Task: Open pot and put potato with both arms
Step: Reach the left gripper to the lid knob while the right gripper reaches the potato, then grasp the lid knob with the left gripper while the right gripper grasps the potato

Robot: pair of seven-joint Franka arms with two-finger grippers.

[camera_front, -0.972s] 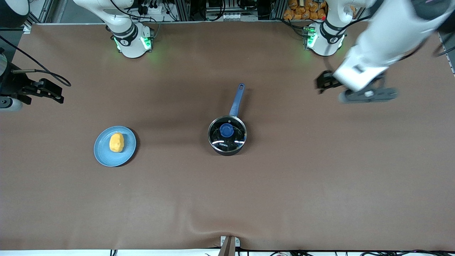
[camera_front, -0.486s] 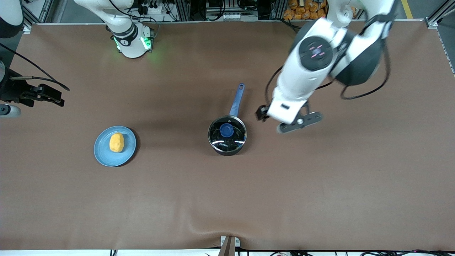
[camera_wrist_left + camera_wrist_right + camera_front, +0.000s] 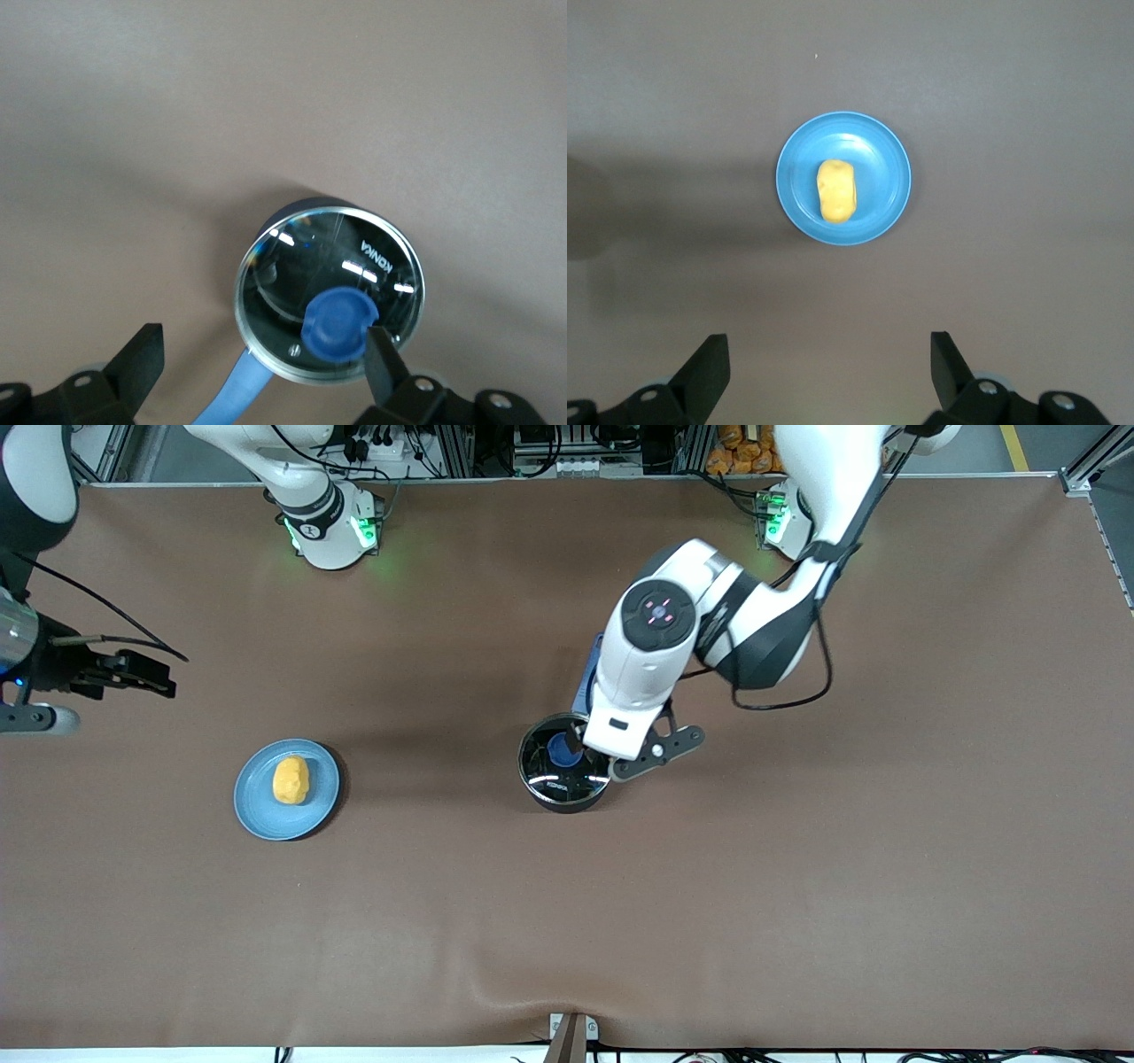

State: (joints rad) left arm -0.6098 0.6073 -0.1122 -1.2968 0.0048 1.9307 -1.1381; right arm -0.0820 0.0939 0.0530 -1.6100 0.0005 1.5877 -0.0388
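Left gripper (image 3: 261, 354) spread wide above pot (image 3: 566, 763), not yet on lid knob (image 3: 337, 322). Right gripper (image 3: 828, 359) open, up over bare table, toward right arm's end. Lid still on; potato (image 3: 291, 779) still on plate (image 3: 260, 810). Nothing done yet.

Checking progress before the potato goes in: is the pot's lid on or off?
On. The glass lid sits flat inside the pot rim, blue knob up; the open left gripper hovers above without gripping it.

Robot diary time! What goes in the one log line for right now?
left pincer: open, over pot | lid: on | right pincer: open, waiting above table | potato: on plate
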